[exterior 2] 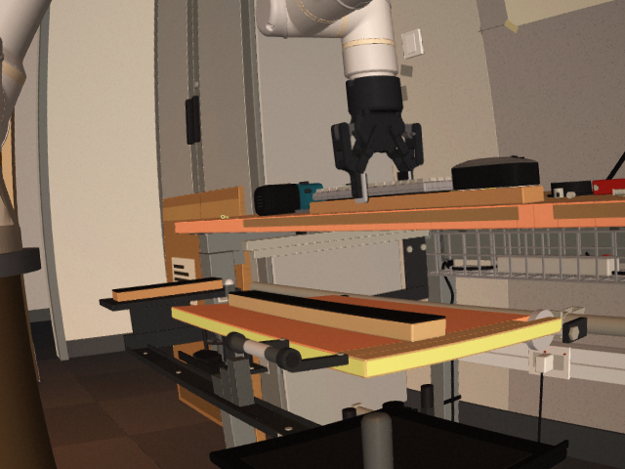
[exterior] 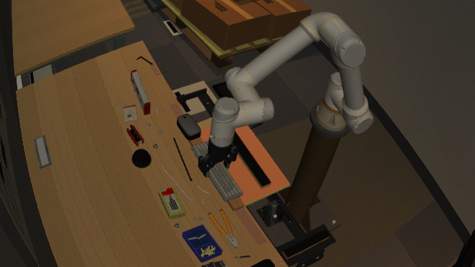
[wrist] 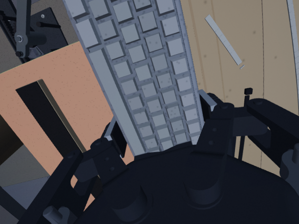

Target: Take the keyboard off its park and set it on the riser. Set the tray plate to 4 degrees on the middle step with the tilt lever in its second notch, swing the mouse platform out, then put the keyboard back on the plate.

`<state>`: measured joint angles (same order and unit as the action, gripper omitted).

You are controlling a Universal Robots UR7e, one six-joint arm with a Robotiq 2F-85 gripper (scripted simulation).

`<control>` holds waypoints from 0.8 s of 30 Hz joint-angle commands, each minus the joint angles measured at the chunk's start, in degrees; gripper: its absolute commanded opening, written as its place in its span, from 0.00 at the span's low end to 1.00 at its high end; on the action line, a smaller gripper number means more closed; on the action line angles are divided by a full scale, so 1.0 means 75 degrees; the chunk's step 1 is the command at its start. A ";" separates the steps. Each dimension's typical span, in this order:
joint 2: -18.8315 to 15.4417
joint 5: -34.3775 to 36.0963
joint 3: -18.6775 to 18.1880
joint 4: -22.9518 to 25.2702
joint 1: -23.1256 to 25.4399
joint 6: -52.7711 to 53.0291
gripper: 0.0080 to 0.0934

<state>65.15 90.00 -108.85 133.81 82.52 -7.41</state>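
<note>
The grey keyboard (exterior: 216,171) (wrist: 147,79) lies lengthwise on a low wooden strip (exterior 2: 429,198) at the desk's front edge. Below and in front of the desk hangs the orange tray plate (exterior: 249,164) (exterior 2: 363,328), with a black-topped wooden bar (exterior 2: 335,314) lying on it. A lever with a black handle (exterior 2: 288,356) sticks out under the plate's front edge. A small black platform (exterior 2: 161,298) carrying a wooden strip sits at the plate's left end. My gripper (exterior: 216,160) (exterior 2: 376,166) (wrist: 159,120) straddles the keyboard across its width and is clamped on it.
A blue parts tray (exterior: 201,242) sits near the desk's front end beside orange-handled pliers (exterior: 223,227). A black mouse (exterior: 188,127) (exterior 2: 495,173) rests beyond the keyboard's far end. A black rod (exterior: 182,158), a black disc (exterior: 140,158), screws and small boxes are scattered over the desk.
</note>
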 commanded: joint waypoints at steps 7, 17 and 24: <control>-0.0001 0.0000 -0.0001 0.0000 0.0000 0.0000 0.10; -0.0001 0.0000 -0.0001 0.0000 0.0000 0.0000 0.00; 0.0022 0.0000 0.0009 -0.0032 0.0000 0.0000 0.00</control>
<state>65.23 90.00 -108.83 133.50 82.51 -7.41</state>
